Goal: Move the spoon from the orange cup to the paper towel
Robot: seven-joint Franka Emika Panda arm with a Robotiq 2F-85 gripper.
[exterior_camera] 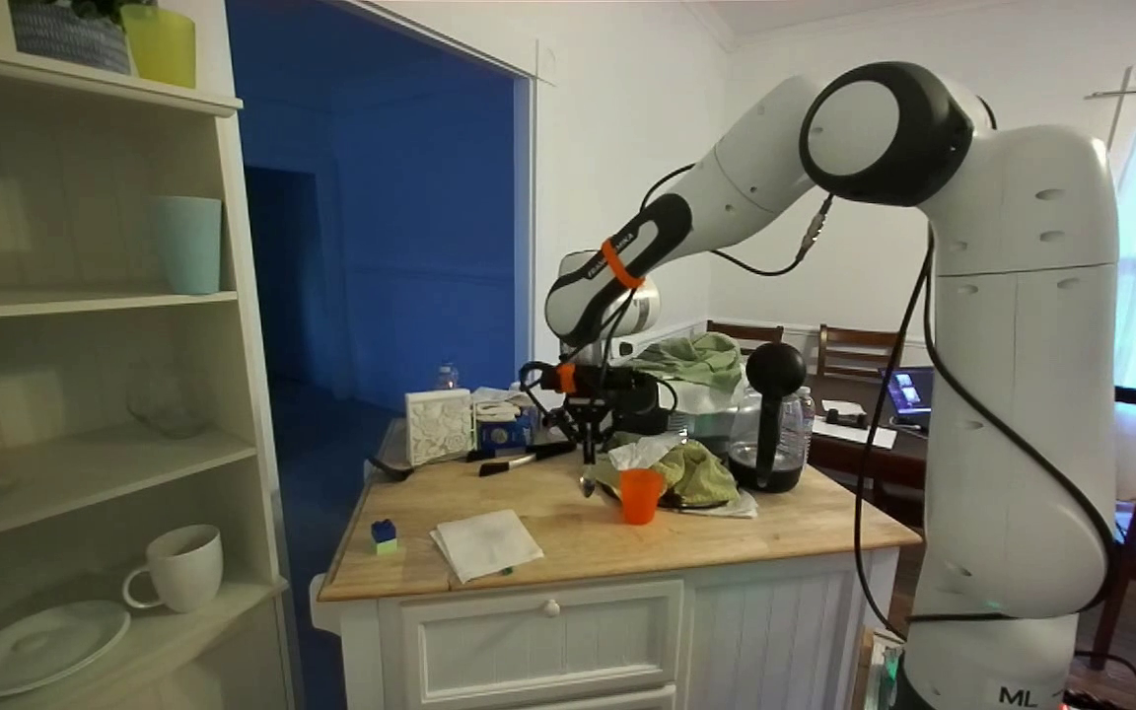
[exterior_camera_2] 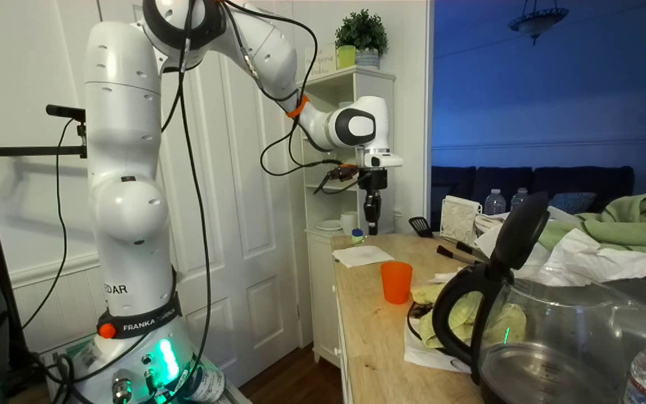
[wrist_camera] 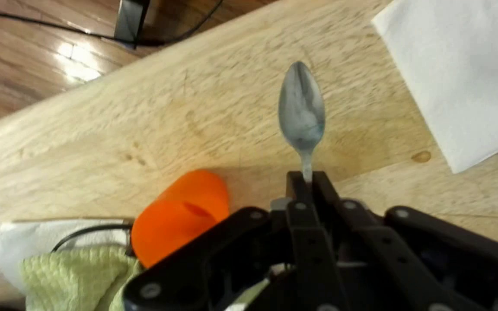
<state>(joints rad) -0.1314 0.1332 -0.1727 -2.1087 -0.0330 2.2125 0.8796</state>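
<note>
My gripper points down and is shut on the metal spoon, gripping its handle just behind the bowl. The spoon also shows in an exterior view, hanging bowl-down above the table; the rest of its handle is hidden by the fingers. The orange cup stands upright on the table, beside the gripper and apart from the spoon. It shows in both exterior views. The white paper towel lies flat on the opposite side of the spoon from the cup. It also shows in both exterior views.
A green cloth lies right behind the cup. A kettle with a black handle stands beyond it. A small blue and green block sits near the towel. Black-handled utensils and a white boxy object are at the back.
</note>
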